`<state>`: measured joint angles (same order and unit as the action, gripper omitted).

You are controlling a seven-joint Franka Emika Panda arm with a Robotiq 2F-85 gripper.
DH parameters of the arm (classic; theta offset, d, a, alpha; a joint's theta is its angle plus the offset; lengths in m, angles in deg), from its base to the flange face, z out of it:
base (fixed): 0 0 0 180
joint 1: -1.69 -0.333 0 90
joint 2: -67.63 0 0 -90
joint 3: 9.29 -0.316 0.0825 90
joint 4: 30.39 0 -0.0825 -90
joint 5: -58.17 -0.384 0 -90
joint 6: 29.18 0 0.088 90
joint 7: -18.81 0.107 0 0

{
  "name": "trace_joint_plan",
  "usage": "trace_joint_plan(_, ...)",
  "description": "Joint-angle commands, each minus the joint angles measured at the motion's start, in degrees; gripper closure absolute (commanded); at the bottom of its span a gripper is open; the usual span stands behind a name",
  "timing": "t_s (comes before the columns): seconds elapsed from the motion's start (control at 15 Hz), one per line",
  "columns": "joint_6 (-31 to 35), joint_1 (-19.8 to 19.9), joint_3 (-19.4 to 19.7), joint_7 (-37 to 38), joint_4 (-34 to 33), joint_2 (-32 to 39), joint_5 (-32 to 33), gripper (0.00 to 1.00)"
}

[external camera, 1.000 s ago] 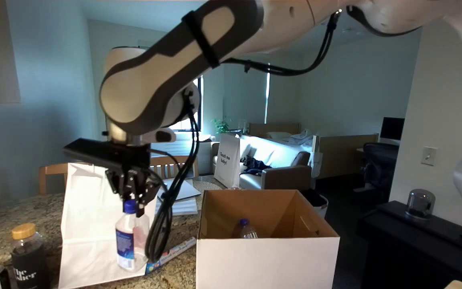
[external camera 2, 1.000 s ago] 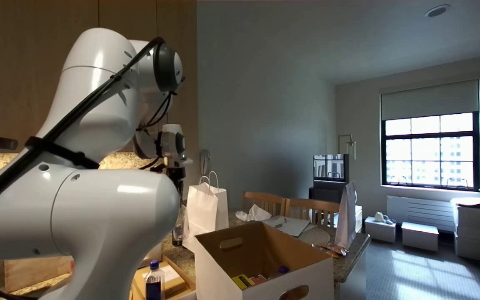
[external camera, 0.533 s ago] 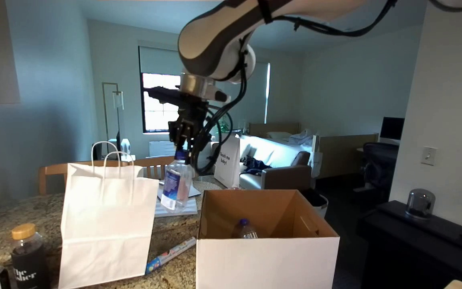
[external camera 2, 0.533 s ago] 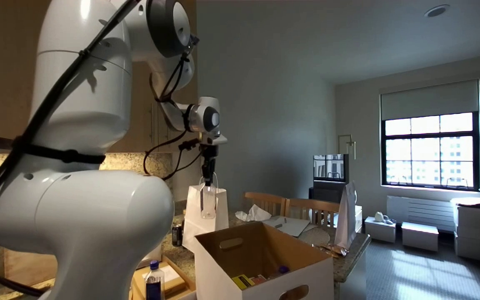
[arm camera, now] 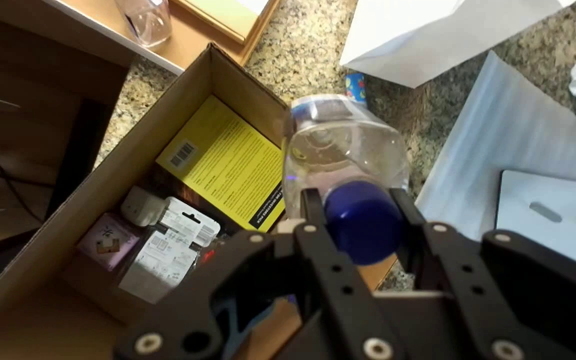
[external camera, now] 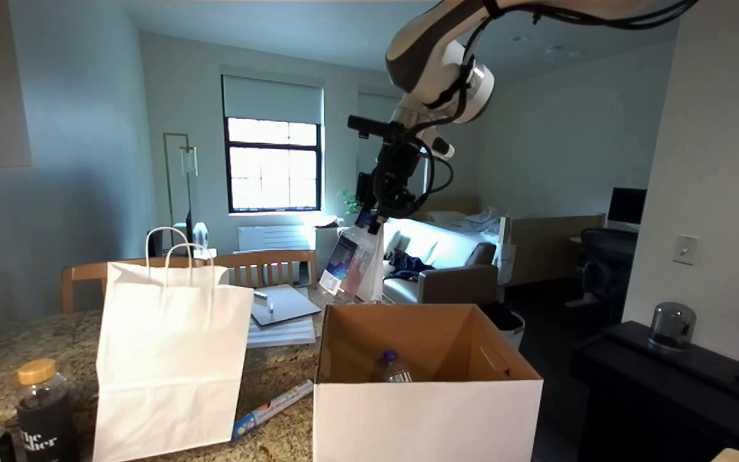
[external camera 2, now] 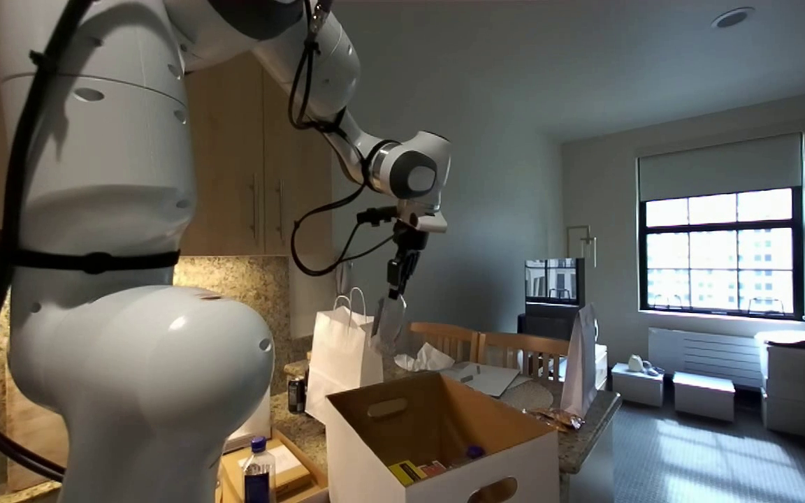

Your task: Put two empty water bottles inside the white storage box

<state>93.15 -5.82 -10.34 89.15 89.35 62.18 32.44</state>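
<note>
Swung nearer the box (external camera: 427, 420), the part-closed claw (arm camera: 357, 201) grips a bottle's (external camera: 346, 264) cap (arm camera: 363, 225).

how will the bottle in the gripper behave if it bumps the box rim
The bottle is probably light, since no liquid shows inside. Pinched only near its blue cap by the gripper and hanging tilted, it may swing or pivot. Looking like clear plastic, it would likely flex rather than shatter.

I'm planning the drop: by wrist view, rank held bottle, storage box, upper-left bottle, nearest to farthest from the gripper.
1. Held bottle: in the gripper.
2. Storage box: below, mostly left.
3. Upper-left bottle: beyond the box's corner.
</note>
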Motion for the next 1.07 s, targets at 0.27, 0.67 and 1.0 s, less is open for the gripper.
trace_joint_plan(0.27,1.93,2.92,-1.62,16.03,4.17,3.81,3.58,0.86)
trace_joint_plan(0.67,12.37,2.62,-1.34,32.10,10.13,5.74,6.69,0.86)
trace_joint_plan(1.0,17.52,-0.17,-3.67,40.41,10.01,11.79,10.75,0.86)
